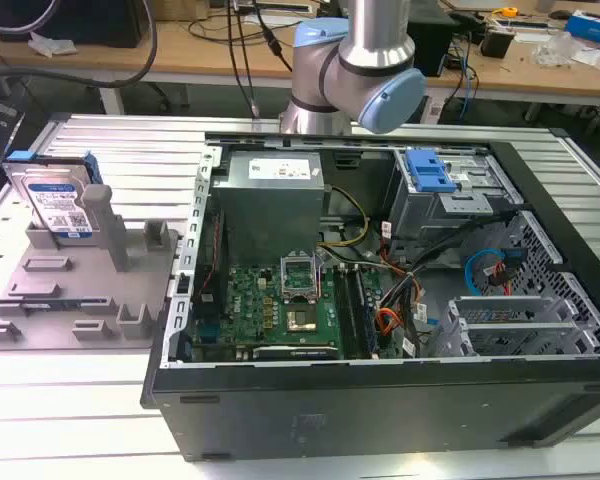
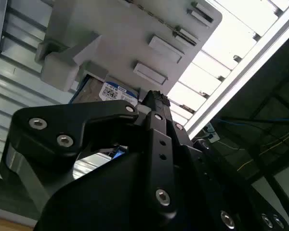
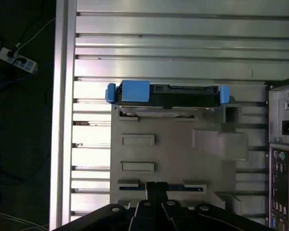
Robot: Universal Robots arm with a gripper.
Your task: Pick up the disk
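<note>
Standing upright in the grey fixture [image 3: 173, 144], the disk [image 3: 183, 96] sits apart from the fingers [image 3: 152, 192], closed together.

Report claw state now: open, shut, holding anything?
Claw: shut, holding nothing. The disk stands on edge in the grey fixture, apart from the claw.

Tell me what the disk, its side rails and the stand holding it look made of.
The disk: silver metal casing with a dull sheen, under a smooth white-and-blue label, likely paper. Its side rails: uniform bright blue, so probably plastic. The stand: matte, even grey, apparently plastic; moulded or printed, I cannot tell.
</note>
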